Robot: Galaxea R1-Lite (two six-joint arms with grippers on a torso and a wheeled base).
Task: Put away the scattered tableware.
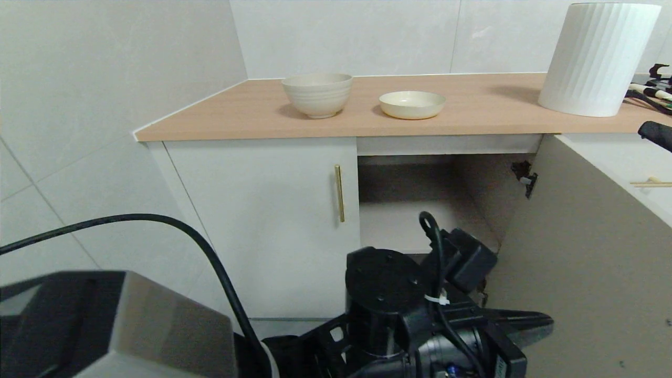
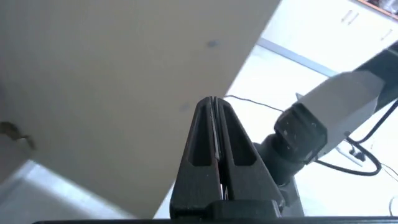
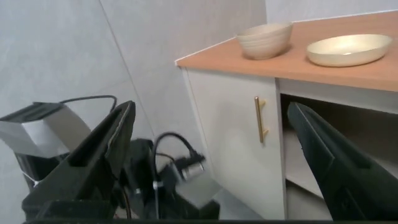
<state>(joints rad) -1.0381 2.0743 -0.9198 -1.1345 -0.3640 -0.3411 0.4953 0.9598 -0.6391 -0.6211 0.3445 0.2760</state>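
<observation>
My left gripper [image 2: 212, 106] is pressed closed on nothing beside the open cabinet [image 1: 262, 220]. My right gripper [image 3: 210, 109] gapes wide (empty too). Bowl [image 1: 317, 93] and plate [image 1: 412, 104] sit atop the cabinet.

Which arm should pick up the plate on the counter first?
Probably the right. The right gripper is open and up about level with the counter, facing the plate and bowl. The left gripper is shut and low, beside the open cabinet door.
</observation>
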